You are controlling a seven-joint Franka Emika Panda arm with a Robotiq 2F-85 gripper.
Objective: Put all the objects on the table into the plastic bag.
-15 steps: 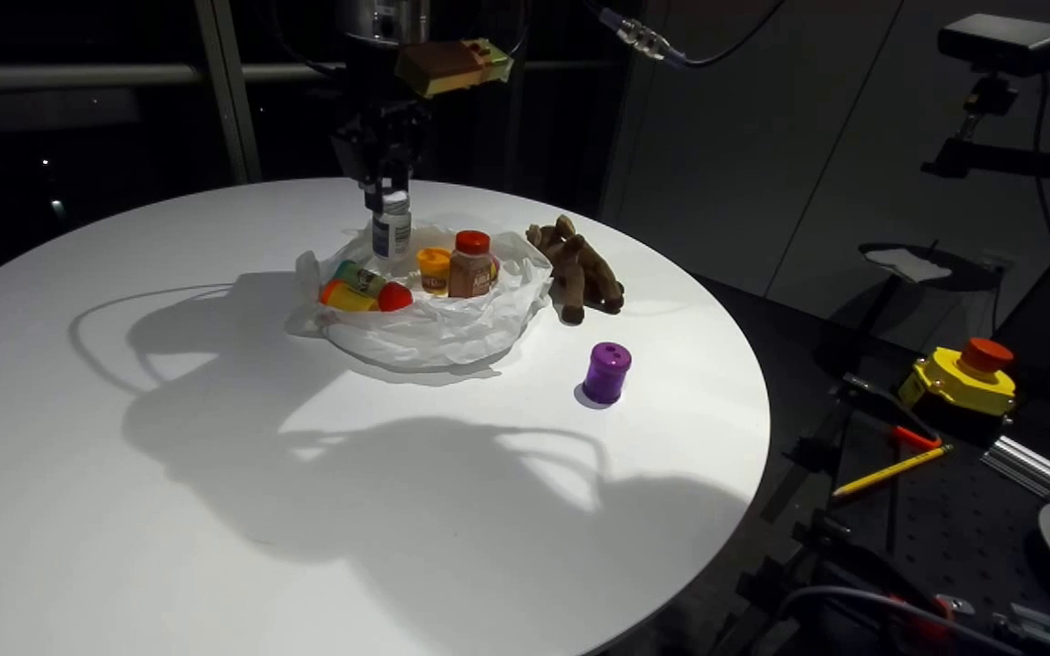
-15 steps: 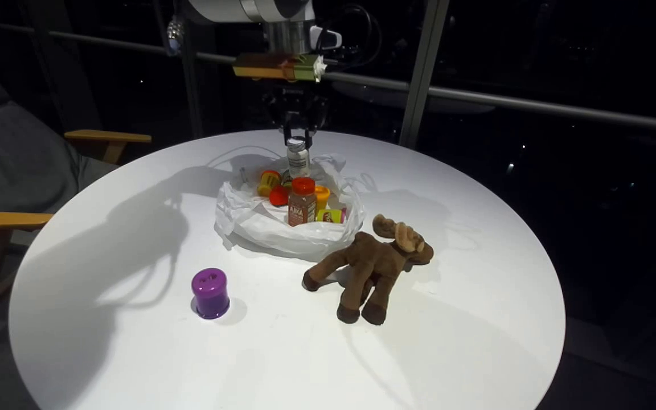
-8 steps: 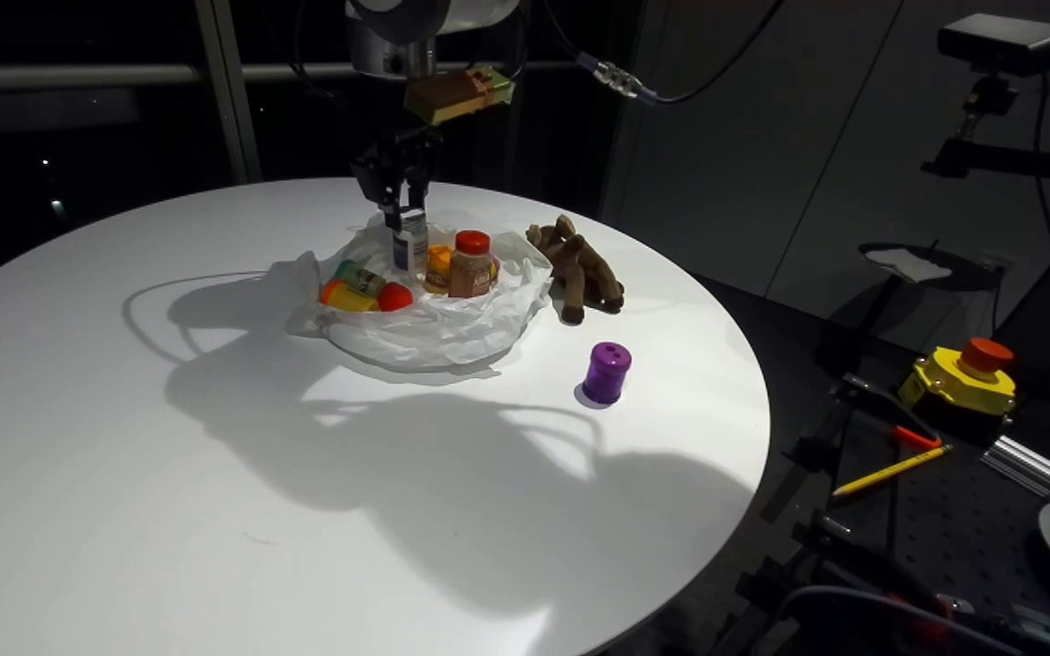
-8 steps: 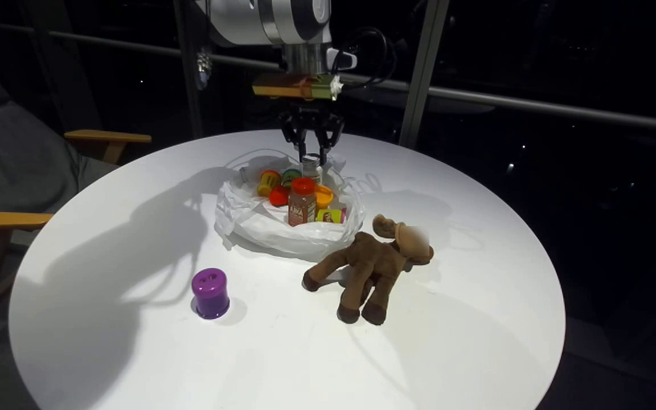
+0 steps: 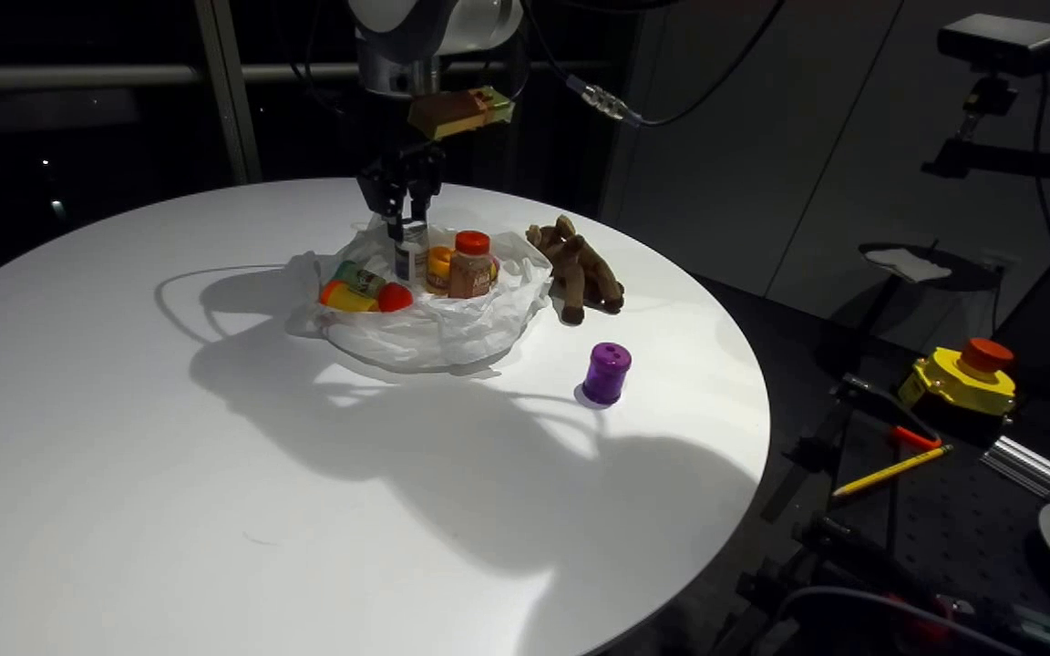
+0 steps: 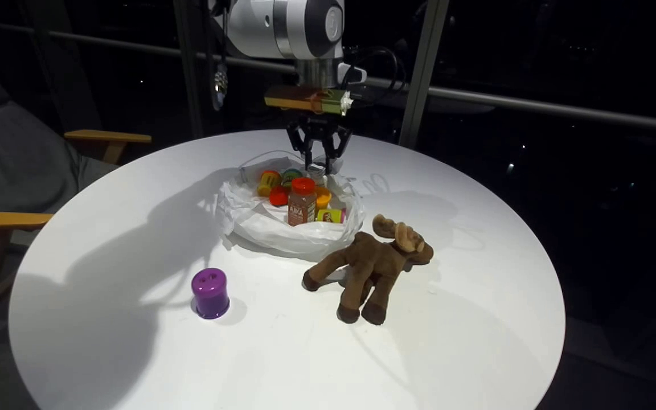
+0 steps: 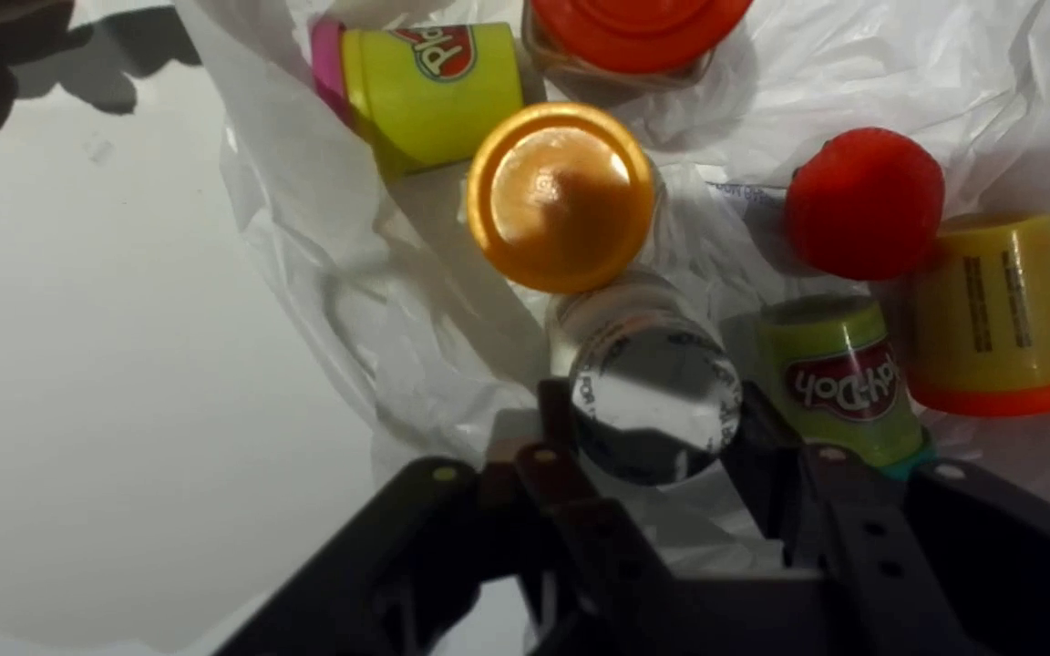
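"Wrist view: the gripper [image 7: 657, 398] grasps the white bottle [image 7: 657, 424] between its fingers, silvery top up, within the plastic bag [image 7: 334, 228]."

"And outside the bag?"

"Both exterior views show the purple container [image 6: 210, 293] apart from it, the brown moose [image 6: 370, 265] just beside; the wrist view catches only the moose's edge."

In an exterior view, the plastic bag [image 6: 274, 238] is lying far on the worktop [image 6: 305, 370]; inside, tubs [image 6: 269, 184] are flanking the jar [image 6: 302, 206], with the bottle [image 6: 318, 176] behind. The moose [image 6: 373, 262] is resting just beside the bag, near right; the container [image 6: 210, 295] is standing near left.
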